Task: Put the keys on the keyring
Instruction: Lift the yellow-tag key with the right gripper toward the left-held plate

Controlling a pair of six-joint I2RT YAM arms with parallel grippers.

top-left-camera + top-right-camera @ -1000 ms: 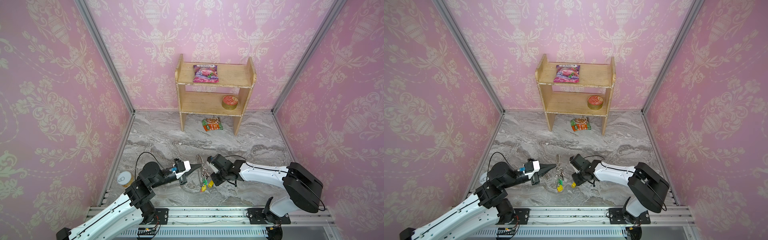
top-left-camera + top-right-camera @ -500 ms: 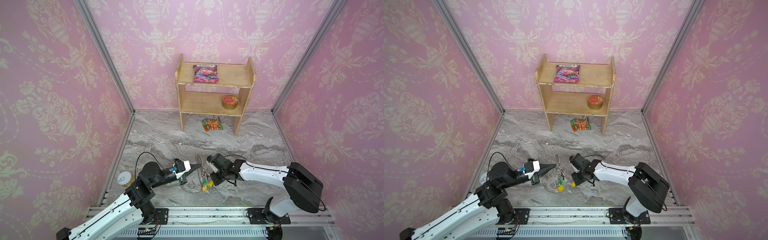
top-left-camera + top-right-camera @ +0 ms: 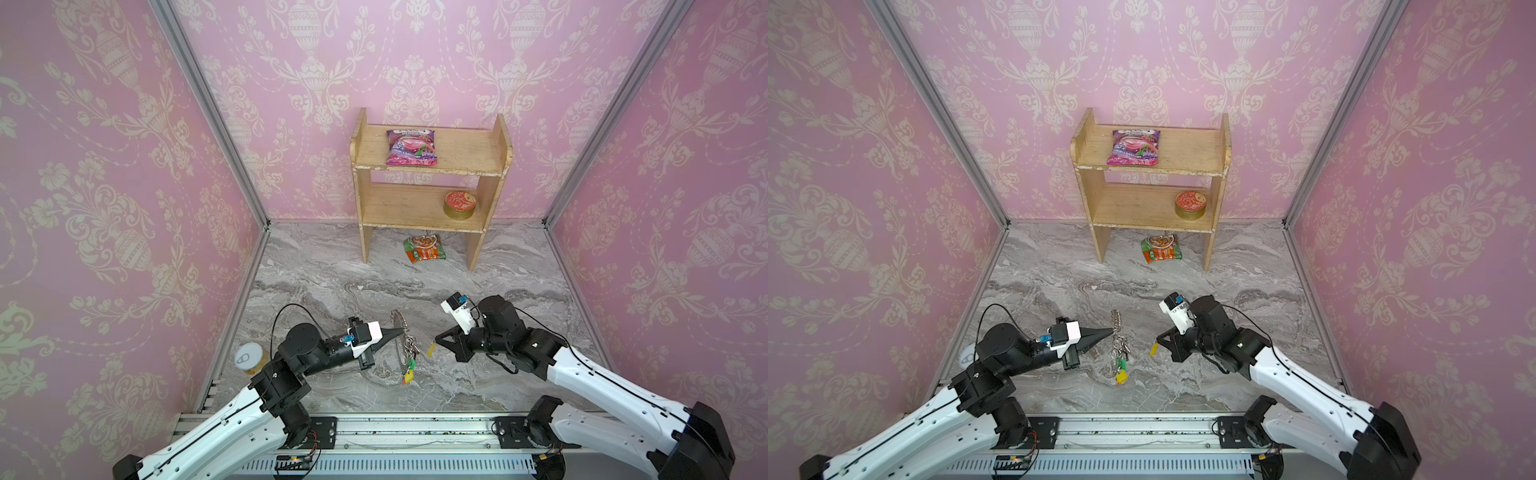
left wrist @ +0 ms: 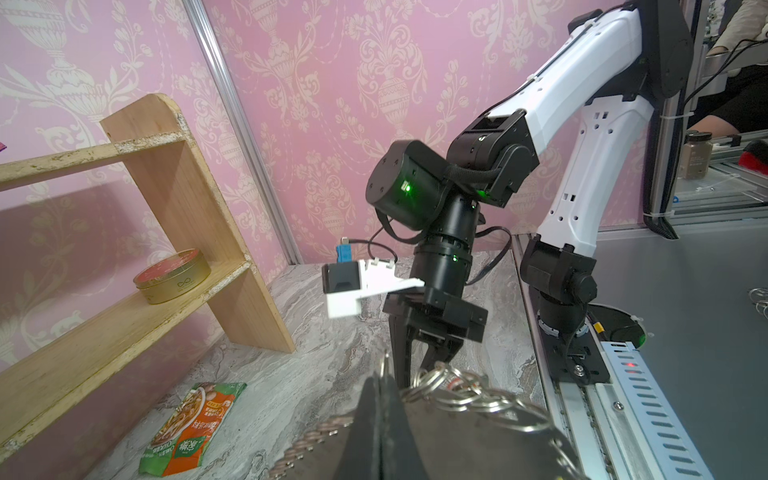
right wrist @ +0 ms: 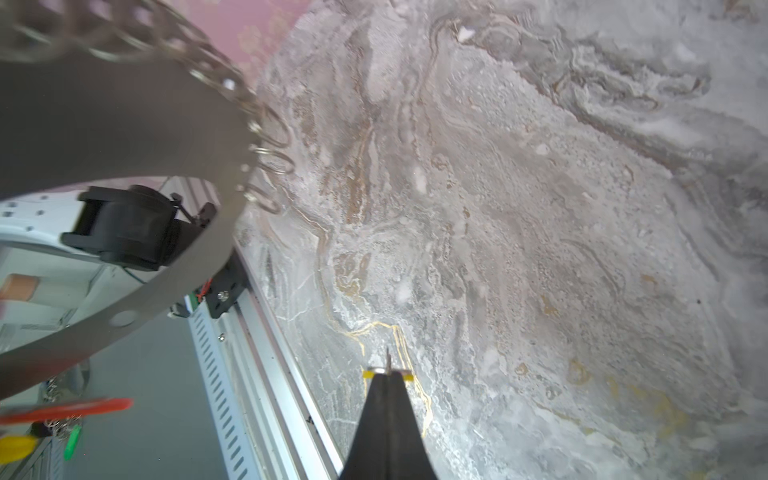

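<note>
Left gripper (image 3: 400,331): clamping together on the keyring (image 5: 124,124) band.
Right gripper (image 3: 437,338): pinching the yellow key (image 3: 431,348) by its tag.
Handling: key seeming light and slippery, band seeming stiff; gripping the tag looking safest.

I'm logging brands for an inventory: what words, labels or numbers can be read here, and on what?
Nothing reads as clear words.
Pink packet: print too blurred.
Tin: looped emblem on its side; lid print too small.
Green-orange packet: large Chinese characters, too distorted to quote.
</note>
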